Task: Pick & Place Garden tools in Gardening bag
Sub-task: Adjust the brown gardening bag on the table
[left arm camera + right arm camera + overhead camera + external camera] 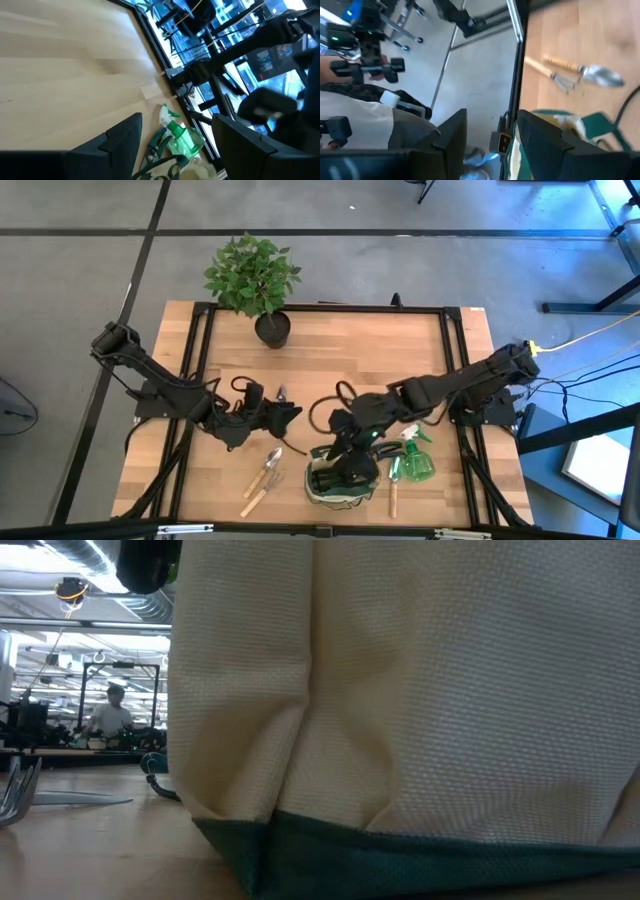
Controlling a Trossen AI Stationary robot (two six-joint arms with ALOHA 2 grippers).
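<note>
You get even, bright overhead light in the high view; the plant (252, 275) throws only a faint shadow on the table (330, 350). In the low view the bag (420, 690) sits so close that it fills the frame from 12 through 6 o'clock, its weave sharp, the room at 9 o'clock softer. Both wrist views are smeared; the left wrist view shows blue glare toward 2 o'clock, and the spray bottle (182, 140) is blurred.
</note>
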